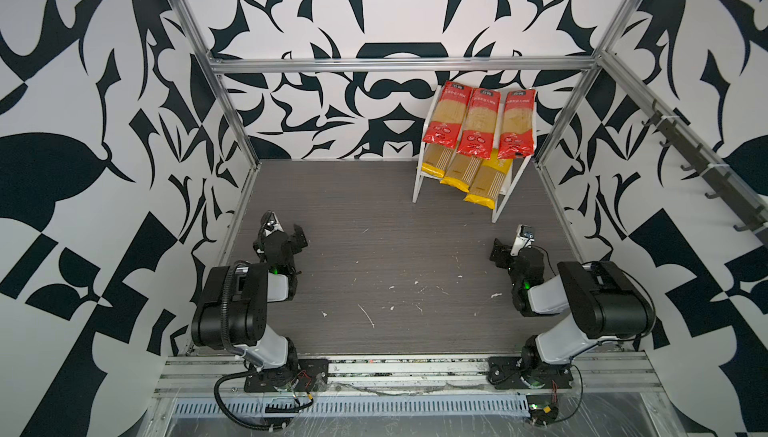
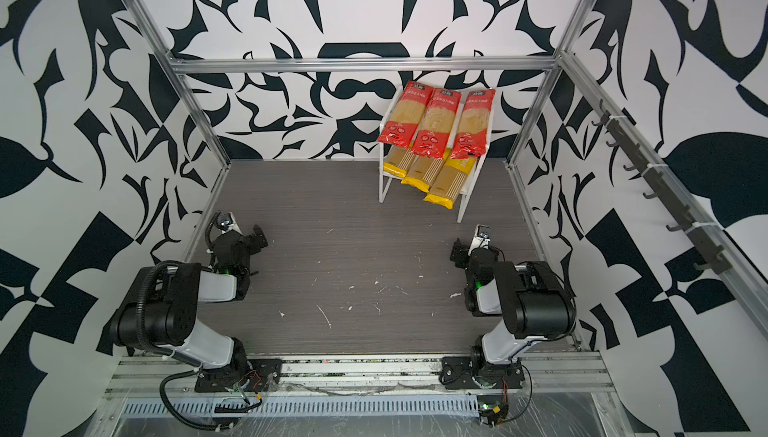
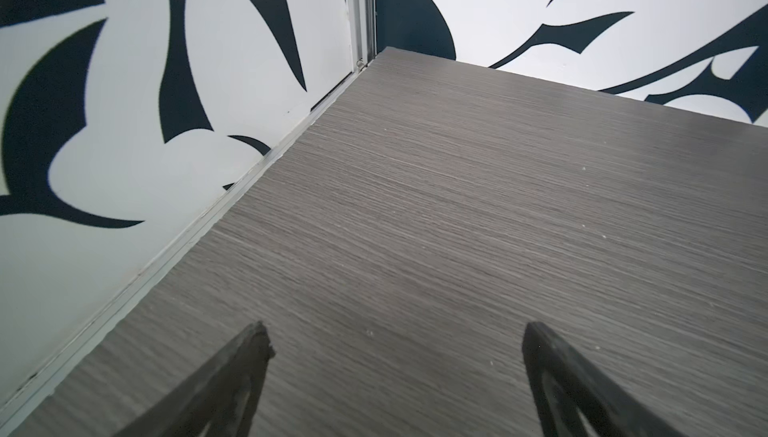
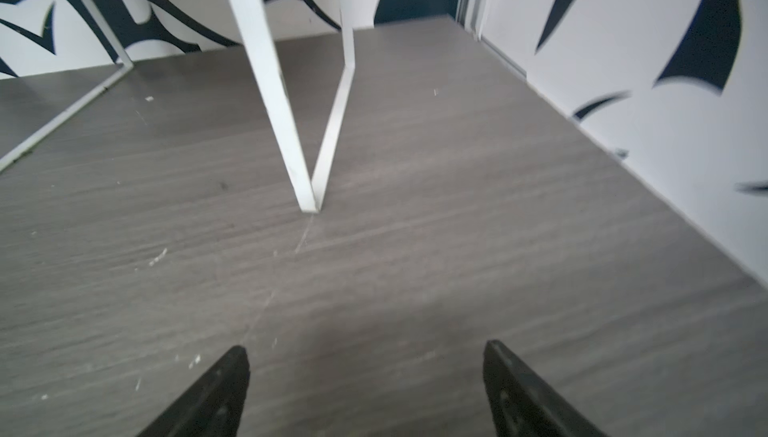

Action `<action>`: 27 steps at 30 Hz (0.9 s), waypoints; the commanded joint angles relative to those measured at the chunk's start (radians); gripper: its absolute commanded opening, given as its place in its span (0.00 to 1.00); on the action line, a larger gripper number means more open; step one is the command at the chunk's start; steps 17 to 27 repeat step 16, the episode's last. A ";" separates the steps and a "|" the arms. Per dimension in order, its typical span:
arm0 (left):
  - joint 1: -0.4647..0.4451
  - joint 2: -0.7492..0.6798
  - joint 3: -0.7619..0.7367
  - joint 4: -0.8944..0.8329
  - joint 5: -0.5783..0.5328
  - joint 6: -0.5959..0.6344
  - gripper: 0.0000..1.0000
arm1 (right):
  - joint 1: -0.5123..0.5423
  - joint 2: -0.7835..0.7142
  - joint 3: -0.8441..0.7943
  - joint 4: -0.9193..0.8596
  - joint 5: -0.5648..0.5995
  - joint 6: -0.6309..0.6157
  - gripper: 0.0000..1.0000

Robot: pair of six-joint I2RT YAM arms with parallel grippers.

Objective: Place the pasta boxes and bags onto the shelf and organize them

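Grey table [image 1: 374, 256] sits between patterned walls [image 1: 104, 164]. At its far right stands the shelf [image 1: 417, 183]. Three red packets [image 1: 478, 123] lie side by side on the top tier and three yellow packets [image 1: 482, 185] on the lower, their near ends jutting forward. Left gripper [image 3: 395, 339] hangs over bare table, well apart from the shelf, jaws wide and empty. Right gripper [image 4: 365, 356], likewise spread and empty, faces the shelf's near leg [image 4: 291, 123].

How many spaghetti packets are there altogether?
6. Top tier of the shelf: left red packet, middle red packet, right red packet. Lower tier: left yellow packet, middle yellow packet, right yellow packet, each partly hidden beneath.
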 commanded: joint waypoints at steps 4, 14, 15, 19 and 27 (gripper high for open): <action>0.001 -0.015 0.010 -0.010 0.018 -0.018 0.99 | 0.007 -0.022 0.041 0.030 0.003 -0.021 1.00; -0.031 0.002 0.022 -0.005 0.004 0.019 0.99 | 0.013 -0.024 0.043 0.024 0.012 -0.023 1.00; -0.029 -0.002 0.020 -0.008 0.009 0.016 0.99 | 0.012 -0.024 0.041 0.027 0.008 -0.024 1.00; -0.029 -0.004 0.021 -0.012 0.008 0.014 0.99 | 0.012 -0.023 0.042 0.030 0.002 -0.026 1.00; -0.029 -0.004 0.021 -0.012 0.008 0.014 0.99 | 0.012 -0.023 0.042 0.030 0.002 -0.026 1.00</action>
